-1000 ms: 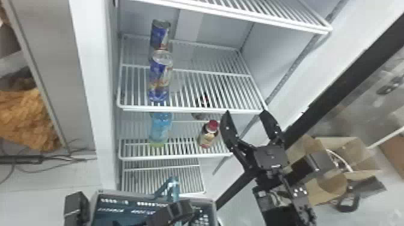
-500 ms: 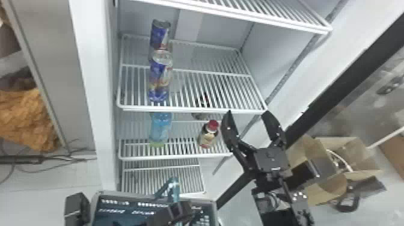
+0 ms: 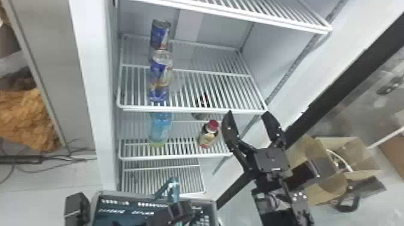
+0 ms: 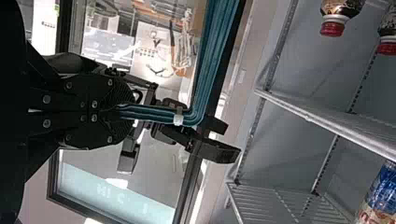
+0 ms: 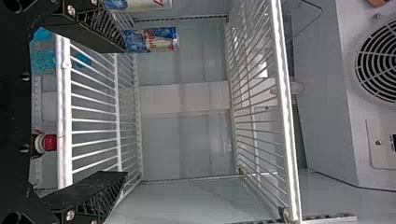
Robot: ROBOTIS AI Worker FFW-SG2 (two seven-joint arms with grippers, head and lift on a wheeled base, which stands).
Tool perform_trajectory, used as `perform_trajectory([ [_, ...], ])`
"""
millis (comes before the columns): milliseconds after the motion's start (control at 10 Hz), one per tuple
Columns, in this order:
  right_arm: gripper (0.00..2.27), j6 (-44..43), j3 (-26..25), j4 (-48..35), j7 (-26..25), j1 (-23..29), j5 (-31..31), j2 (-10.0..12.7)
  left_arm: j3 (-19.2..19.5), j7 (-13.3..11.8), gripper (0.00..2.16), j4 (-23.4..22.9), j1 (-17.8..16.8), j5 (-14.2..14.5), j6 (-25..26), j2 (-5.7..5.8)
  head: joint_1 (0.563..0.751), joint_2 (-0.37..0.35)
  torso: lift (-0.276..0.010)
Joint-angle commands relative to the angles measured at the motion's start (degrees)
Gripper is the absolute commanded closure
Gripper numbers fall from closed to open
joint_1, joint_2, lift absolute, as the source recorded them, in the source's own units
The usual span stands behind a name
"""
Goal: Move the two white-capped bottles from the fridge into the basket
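In the head view my right gripper (image 3: 248, 113) is open, before the fridge's right side, to the right of a red-capped bottle (image 3: 208, 135). A blue bottle (image 3: 161, 127) stands left of that bottle, its top behind the shelf edge. Two blue printed containers (image 3: 160, 34) stand one behind the other above. My left gripper (image 3: 177, 212) is beside the teal handle (image 3: 172, 186) of the grey basket (image 3: 97, 207). In the left wrist view my left gripper (image 4: 122, 112) is shut at the teal handle (image 4: 208, 70). My right gripper (image 5: 125, 112) has nothing between its fingers at the shelf.
Wire shelves (image 3: 192, 109) cross the fridge, their front edges near my right gripper. Another red-capped bottle (image 4: 387, 32) is deeper inside. A cardboard box (image 3: 324, 192) sits right of my right arm, and an orange cloth (image 3: 27, 120) lies at the far left.
My right gripper has shifted slightly to the right and tilted a little, its fingers staying apart. The basket and the fridge's contents look unmoved.
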Motion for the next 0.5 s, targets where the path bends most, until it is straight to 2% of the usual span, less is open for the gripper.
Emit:
perform_trajectory([
  [0, 0.11, 0.01, 0.04, -0.02, 0.01, -0.02, 0.03, 0.00, 0.00, 0.00, 1.18, 0.00, 0.00, 0.06, 0.00, 0.00, 0.695, -0.350, 0.000],
  [400, 0.11, -0.27, -0.07, -0.16, 0.01, -0.02, -0.09, 0.00, 0.00, 0.00, 1.18, 0.00, 0.00, -0.06, 0.00, 0.00, 0.695, -0.350, 0.000],
])
